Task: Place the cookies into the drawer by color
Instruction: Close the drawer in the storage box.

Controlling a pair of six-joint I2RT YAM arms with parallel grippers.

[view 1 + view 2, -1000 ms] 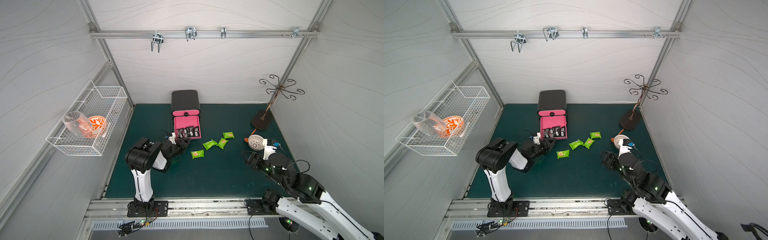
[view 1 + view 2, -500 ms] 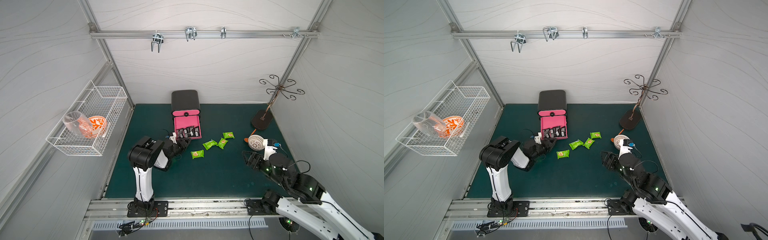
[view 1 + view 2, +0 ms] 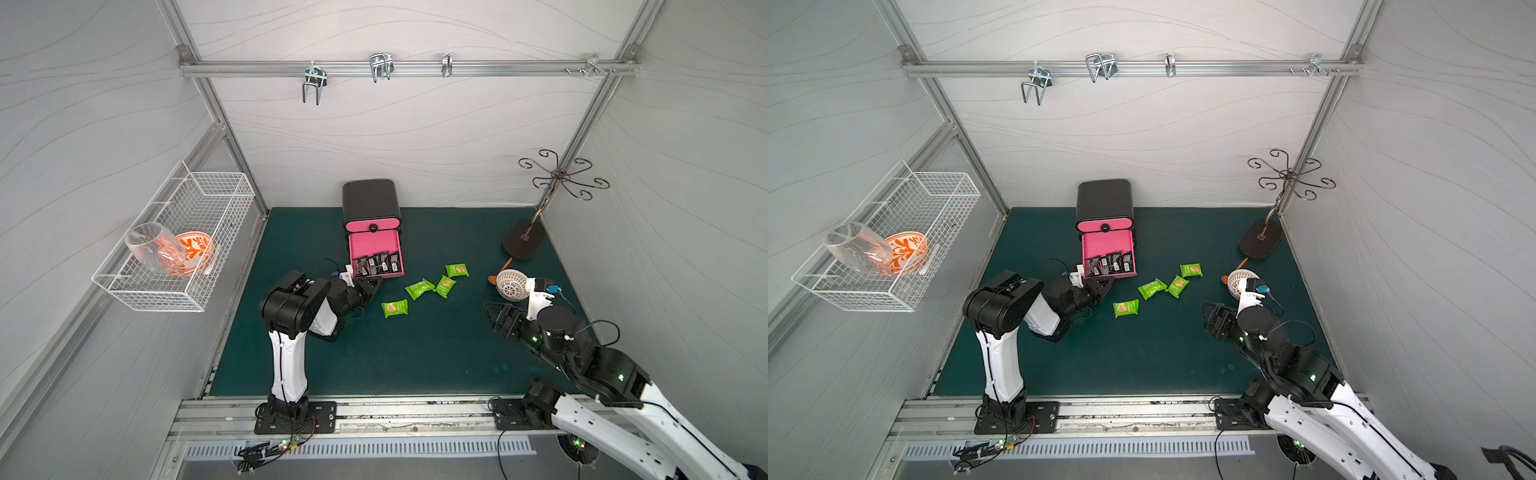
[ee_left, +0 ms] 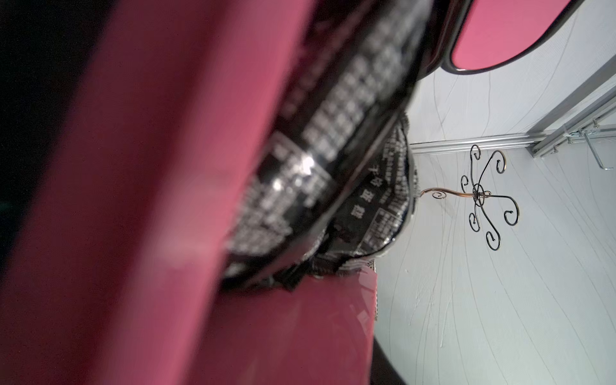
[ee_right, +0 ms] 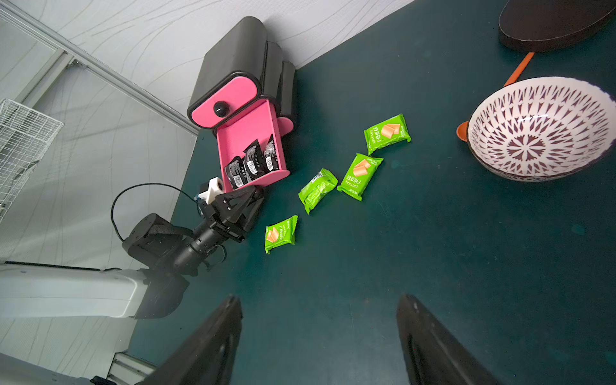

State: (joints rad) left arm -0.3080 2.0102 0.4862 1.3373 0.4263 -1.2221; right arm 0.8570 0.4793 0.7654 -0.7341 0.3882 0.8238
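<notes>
The drawer cabinet [image 3: 371,199] stands at the worktop's [image 3: 415,357] back edge, its middle drawer [image 3: 375,244] pulled out, black cookie packets [image 3: 376,264] inside. Four green cookie packets [image 3: 419,289] lie near its right. The left gripper [image 3: 372,284] is at that drawer's front, open or clenched I cannot tell; the right gripper [image 5: 319,300] gapes empty

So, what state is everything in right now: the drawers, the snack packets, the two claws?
top drawer, shut.
middle drawer, pulled out.
black packets, standing in the middle drawer.
green packets, four, lying loose on the mat.
left gripper, at the middle drawer's front; open or shut, cannot tell.
right gripper, open, empty, above the mat.
glass, on its side in the wire basket.
</notes>
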